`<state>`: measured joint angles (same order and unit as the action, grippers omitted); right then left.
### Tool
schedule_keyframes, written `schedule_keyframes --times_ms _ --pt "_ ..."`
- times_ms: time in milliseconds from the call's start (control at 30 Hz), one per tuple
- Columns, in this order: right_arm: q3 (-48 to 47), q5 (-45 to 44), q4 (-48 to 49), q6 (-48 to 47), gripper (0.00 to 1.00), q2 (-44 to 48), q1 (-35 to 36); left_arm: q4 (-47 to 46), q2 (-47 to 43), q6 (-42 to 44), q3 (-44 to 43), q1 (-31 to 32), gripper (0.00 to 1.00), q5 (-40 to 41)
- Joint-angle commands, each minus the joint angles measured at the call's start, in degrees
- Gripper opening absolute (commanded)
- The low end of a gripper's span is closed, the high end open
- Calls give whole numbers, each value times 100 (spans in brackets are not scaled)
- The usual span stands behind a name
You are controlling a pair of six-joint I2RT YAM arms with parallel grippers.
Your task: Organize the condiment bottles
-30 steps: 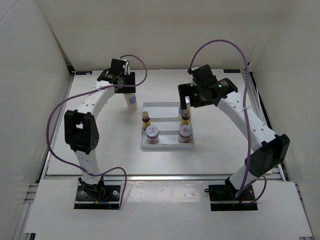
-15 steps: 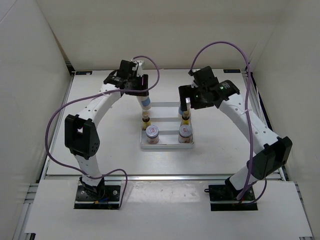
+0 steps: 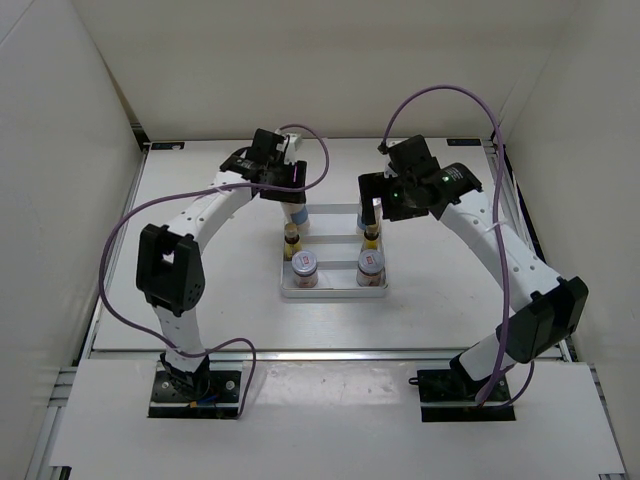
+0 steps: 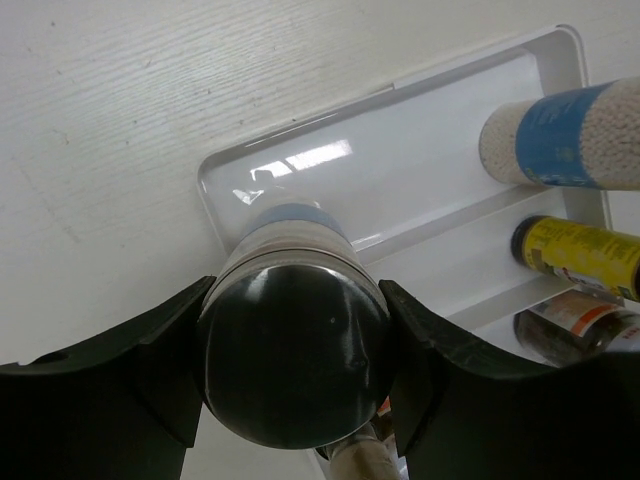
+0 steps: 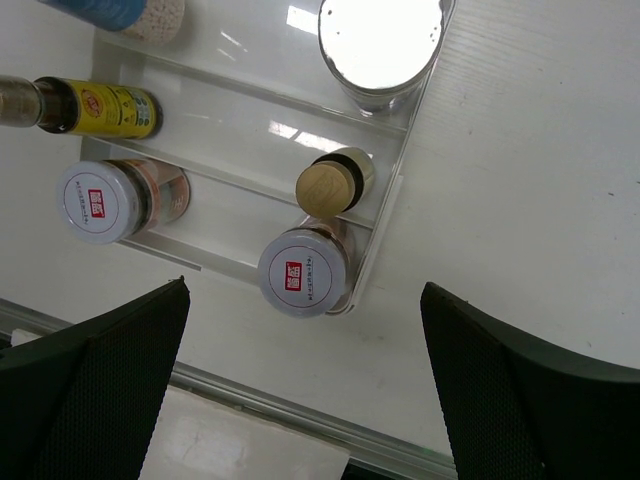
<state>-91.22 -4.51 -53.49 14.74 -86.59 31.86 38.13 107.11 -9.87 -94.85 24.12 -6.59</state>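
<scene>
My left gripper (image 3: 288,188) is shut on the black cap of a white, blue-labelled bottle (image 3: 297,213), upright over the back-left compartment of the grey tray (image 3: 335,293). In the left wrist view the cap (image 4: 295,360) fills the jaws and the bottle's foot is low over the tray floor (image 4: 420,170). A second blue-labelled bottle (image 5: 382,40) stands back right. Two yellow bottles (image 3: 292,240) (image 3: 371,237) occupy the middle row and two silver-lidded jars (image 3: 304,265) (image 3: 370,263) the front row. My right gripper (image 3: 385,200) hovers open above the tray's right side, holding nothing.
The tray lies mid-table between the arms. White walls enclose the table on the left, back and right. A metal rail (image 5: 300,415) runs along the near edge. Purple cables (image 3: 440,95) loop above both arms.
My left arm has carried the blue-labelled bottle rightward from left of the tray to over its back-left compartment. The right arm has barely moved.
</scene>
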Motion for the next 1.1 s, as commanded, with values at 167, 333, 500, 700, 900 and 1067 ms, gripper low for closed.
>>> schedule_keyframes --times_ms 167,333,500,700,900,1067 --pt "25 3 138 90 99 204 -13 -332 20 38 160 31 53 -18" --pt "78 3 138 90 99 204 -13 -332 82 38 160 31 70 166" --pt "78 -49 138 90 99 256 -13 -332 135 38 45 31 93 220" --pt "78 -172 85 90 99 256 -13 -332 135 -15 -192 31 100 456" --pt "-97 -699 -38 90 99 256 -13 -332 -304 90 -613 31 100 974" --pt "-212 -1121 -213 90 99 256 -13 -332 -1086 204 -754 -21 100 1704"
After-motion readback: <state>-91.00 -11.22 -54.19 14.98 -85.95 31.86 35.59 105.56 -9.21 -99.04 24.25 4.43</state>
